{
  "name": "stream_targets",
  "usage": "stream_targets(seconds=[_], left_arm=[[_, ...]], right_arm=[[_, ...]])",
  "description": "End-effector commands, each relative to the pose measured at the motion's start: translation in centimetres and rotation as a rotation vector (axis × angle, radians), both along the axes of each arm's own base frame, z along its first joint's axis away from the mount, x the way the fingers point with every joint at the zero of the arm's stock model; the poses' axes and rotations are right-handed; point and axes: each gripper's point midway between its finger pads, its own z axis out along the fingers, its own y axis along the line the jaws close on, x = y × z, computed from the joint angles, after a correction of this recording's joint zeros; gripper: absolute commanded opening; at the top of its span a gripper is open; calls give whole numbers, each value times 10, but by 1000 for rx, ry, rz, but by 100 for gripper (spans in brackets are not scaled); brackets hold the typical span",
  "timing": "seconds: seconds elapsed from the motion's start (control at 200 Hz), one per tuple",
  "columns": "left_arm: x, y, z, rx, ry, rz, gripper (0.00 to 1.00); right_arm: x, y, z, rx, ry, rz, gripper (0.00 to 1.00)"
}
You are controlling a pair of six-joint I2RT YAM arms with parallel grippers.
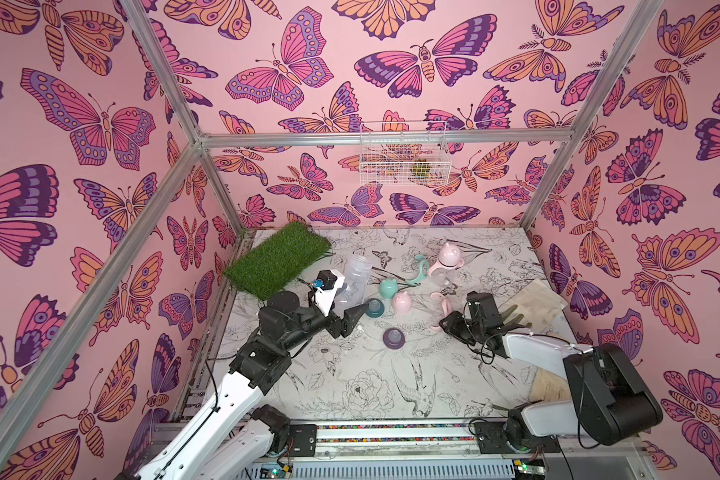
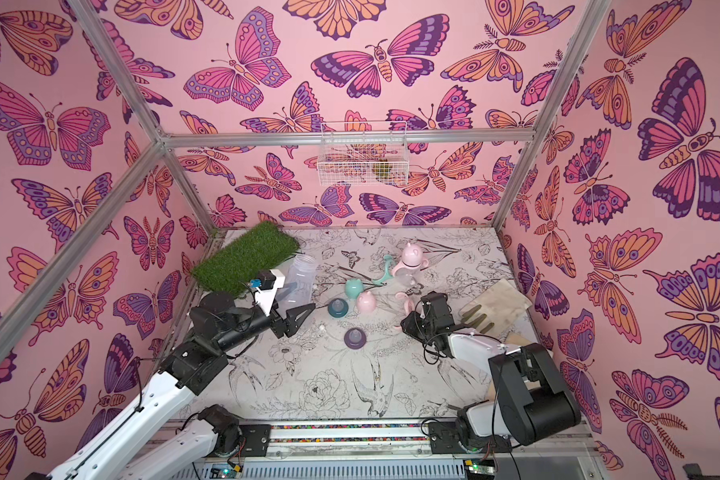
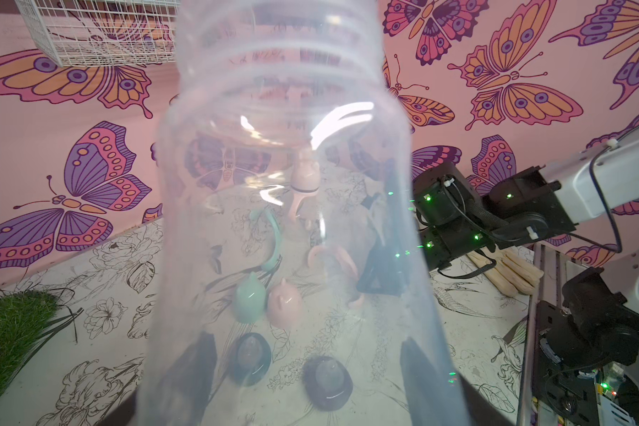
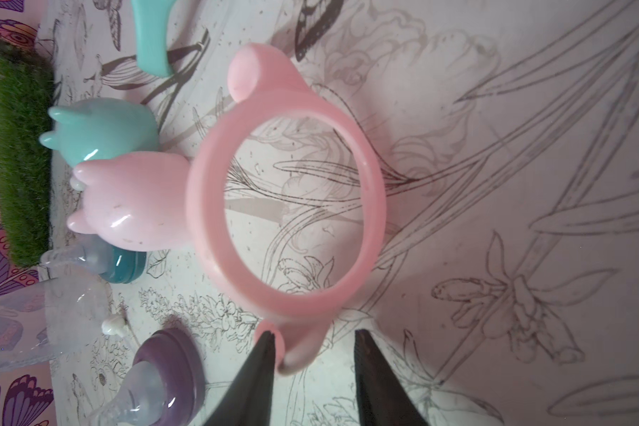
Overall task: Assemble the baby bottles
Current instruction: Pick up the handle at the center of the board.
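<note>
Beside the grass mat [image 1: 279, 257] at the left, the clear bottle [image 1: 356, 274] is clamped between the left fingers [image 1: 356, 313]. Just right of it a teal collar [image 1: 374, 308], a teal cap [image 1: 388, 288] and a pink cap [image 1: 402, 302] are grouped on the bench [image 1: 350, 395], with a purple collar [image 1: 393, 337] nearer the front; a teal ring [image 1: 420, 270] and a capped bottle [image 1: 447, 257] are set behind. Further right, one handle of the pink ring [image 4: 205, 206] is straddled by the half-parted right fingers [image 4: 259, 380]: one is touching it, a gap is left at the other, so a firm grip cannot be told
</note>
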Motion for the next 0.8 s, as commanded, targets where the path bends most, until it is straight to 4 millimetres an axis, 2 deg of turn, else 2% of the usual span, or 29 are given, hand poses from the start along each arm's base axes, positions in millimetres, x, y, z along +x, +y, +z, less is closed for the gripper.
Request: stream_targets(seconds=[0.0,0.225,0.436,0.641,0.796], left_arm=[[-4,-1,2,-7,-22,-13,0],[-5,0,3,-9,-28,-13,0],[-5,0,4,-10,-29,-15,0],[-7,-3,3,-13,-21,-33,0],[-10,-8,2,-22,-1,-70,0]], right_arm=[[6,1,-1,-42,7,-15,38],[1,-8,-11,-150,66,-20,24],[-6,-23,-3,-243,73,-19,12],[-14,-36,22,-328,43,18,0],[-18,-32,59,-328,-48,100,0]])
